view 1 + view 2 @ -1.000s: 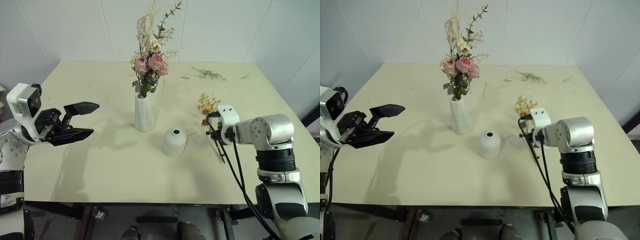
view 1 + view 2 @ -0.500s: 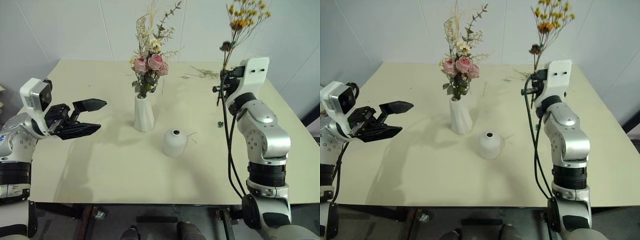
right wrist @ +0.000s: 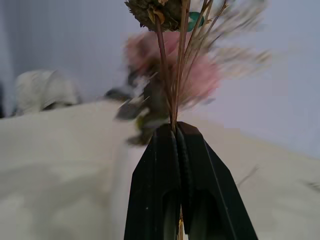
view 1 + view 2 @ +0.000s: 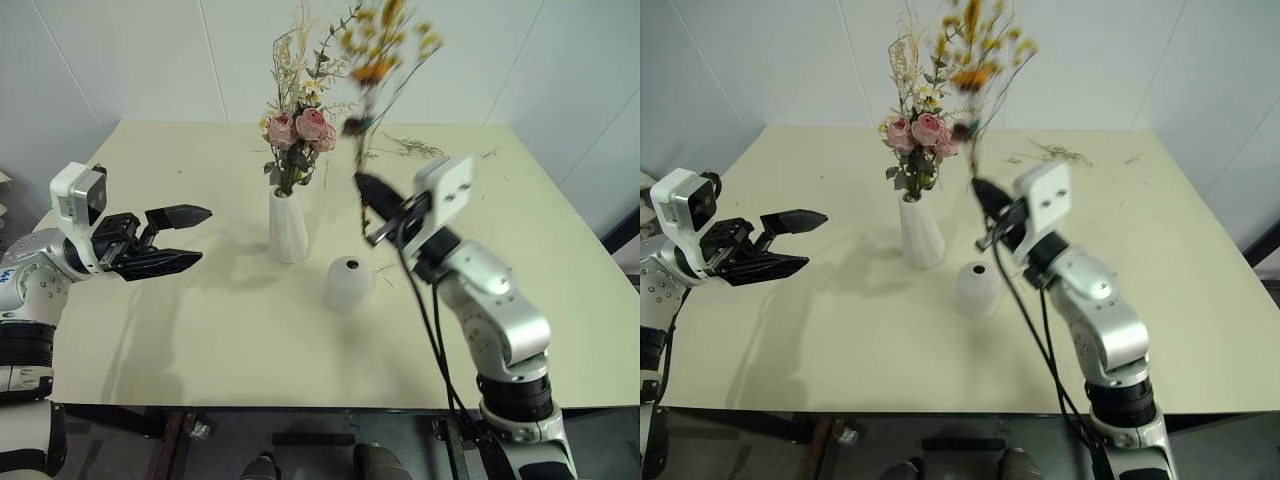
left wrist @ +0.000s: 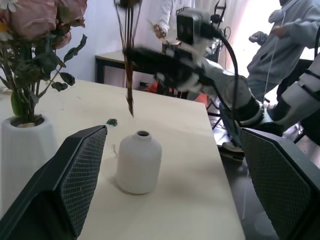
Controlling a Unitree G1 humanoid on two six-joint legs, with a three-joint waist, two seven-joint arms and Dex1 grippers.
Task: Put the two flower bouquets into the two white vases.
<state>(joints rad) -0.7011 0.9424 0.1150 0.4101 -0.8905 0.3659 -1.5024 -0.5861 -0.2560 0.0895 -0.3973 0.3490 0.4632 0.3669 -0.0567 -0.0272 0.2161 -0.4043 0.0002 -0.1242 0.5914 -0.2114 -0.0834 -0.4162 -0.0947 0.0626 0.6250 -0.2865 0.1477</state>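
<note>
Left gripper (image 4: 178, 238): I see it over the table's left side, fingers spread wide, nothing between them, pointing toward the vases.
Short vase (image 4: 349, 283): I see it upright near mid-table, mouth unfilled, just right of the tall vase and nearer to me.
Right gripper (image 4: 366, 188): I see it raised above and just behind the short vase, fingers pinched tight on the yellow sprig's stems.
Yellow sprig (image 4: 378, 62): I see it upright in the right gripper, blooms high against the wall, stem ends hanging in the air above the short vase, clear of it.
Tall vase (image 4: 288, 226): I see it upright, holding the rose bunch.
Rose bunch (image 4: 301, 128): I see its stems in the tall vase, pink heads and pale sprigs rising above.
Table (image 4: 200, 330): I note its cream top.
Loose twigs (image 4: 412, 148): I see them flat near the far edge, right of the roses.
</note>
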